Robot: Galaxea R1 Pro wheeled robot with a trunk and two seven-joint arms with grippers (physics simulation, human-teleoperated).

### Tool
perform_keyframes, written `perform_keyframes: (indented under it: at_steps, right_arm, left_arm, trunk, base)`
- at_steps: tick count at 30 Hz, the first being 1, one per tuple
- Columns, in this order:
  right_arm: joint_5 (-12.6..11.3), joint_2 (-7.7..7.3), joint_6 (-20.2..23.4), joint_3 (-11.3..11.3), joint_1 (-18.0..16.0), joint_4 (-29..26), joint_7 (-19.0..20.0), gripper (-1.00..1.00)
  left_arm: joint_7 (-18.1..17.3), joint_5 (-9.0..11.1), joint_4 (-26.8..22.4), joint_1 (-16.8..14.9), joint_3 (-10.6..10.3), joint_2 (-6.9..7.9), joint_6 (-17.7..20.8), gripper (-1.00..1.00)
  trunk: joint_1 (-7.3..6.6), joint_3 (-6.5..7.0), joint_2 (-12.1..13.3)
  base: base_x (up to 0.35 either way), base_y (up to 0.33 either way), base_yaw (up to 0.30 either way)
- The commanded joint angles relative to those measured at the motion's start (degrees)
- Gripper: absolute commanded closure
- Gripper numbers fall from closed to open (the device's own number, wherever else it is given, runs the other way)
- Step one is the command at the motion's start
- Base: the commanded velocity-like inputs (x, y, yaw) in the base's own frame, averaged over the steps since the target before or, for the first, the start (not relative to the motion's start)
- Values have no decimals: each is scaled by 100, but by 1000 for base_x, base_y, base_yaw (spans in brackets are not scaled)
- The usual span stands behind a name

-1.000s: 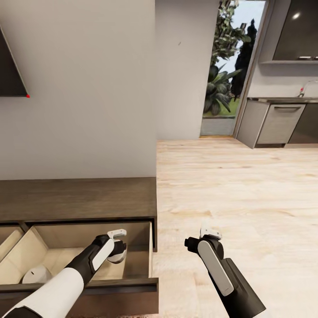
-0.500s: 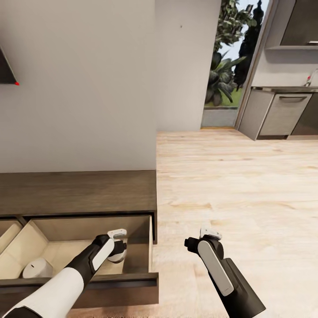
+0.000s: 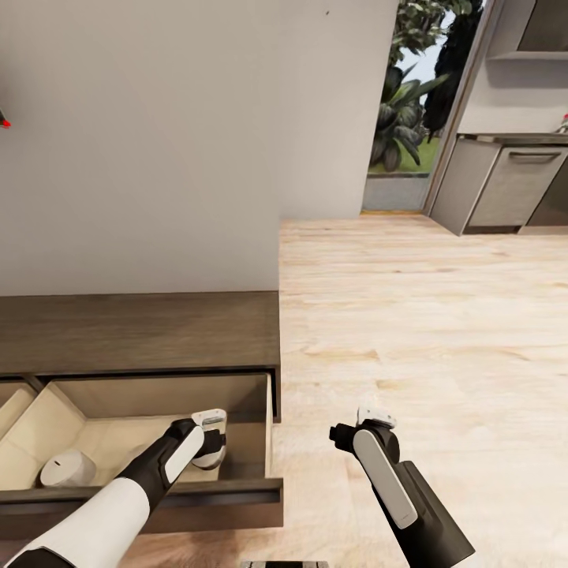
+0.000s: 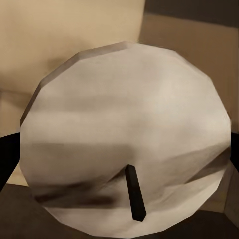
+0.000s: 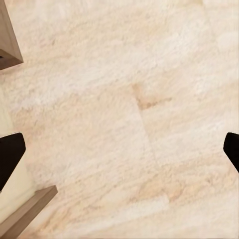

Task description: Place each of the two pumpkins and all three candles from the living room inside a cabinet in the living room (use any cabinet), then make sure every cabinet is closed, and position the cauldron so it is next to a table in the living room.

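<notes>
The floor (image 3: 410,315) is pale wood plank, running back to a glazed doorway (image 3: 406,102) with green plants outside and grey kitchen cupboards (image 3: 505,189) to its right. A plain light wall (image 3: 158,142) stands behind the cabinet (image 3: 142,331), a long low dark-brown unit with a flat top. Its end drawer (image 3: 237,497) is pulled out, showing a pale beige interior.

The left pincer (image 3: 208,446) hangs over the inside of that open drawer, close to its right wall. It is closed on a candle (image 4: 124,139): in the left wrist view the dark fingers (image 4: 7,159) press against both sides of the stubby grey-beige cylinder. The candle's flat end face is turned toward the wrist camera, a short dark wick (image 4: 135,194) standing out of it, so its long axis runs along the pincer's fingers, pointing down into the drawer.

A second candle (image 3: 68,468) stands upright on the drawer floor, well to the left of the left pincer, near the drawer's front board.

The right pincer (image 3: 375,413) hovers over bare floor, to the right of the drawer's corner (image 5: 25,214). Its fingertips (image 5: 10,152) sit wide apart at opposite edges of the right wrist view, with nothing between them.
</notes>
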Motion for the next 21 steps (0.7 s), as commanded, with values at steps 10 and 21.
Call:
perform_keyframes:
  at_steps: [10, 21]
  right_arm:
    - [-51, 0, 15, 6, -5, 2, -59, -100]
    - [-52, 0, 15, 6, -5, 2, -59, -100]
  left_arm:
    - [52, 41, -17, -5, -45, 11, 3, 100]
    - [53, 38, -22, 0, -45, 14, 0, 100]
  trunk:
    - [11, -116, -9]
    - [11, -116, -9]
  base:
    - [0, 0, 0]
    - [0, 0, 0]
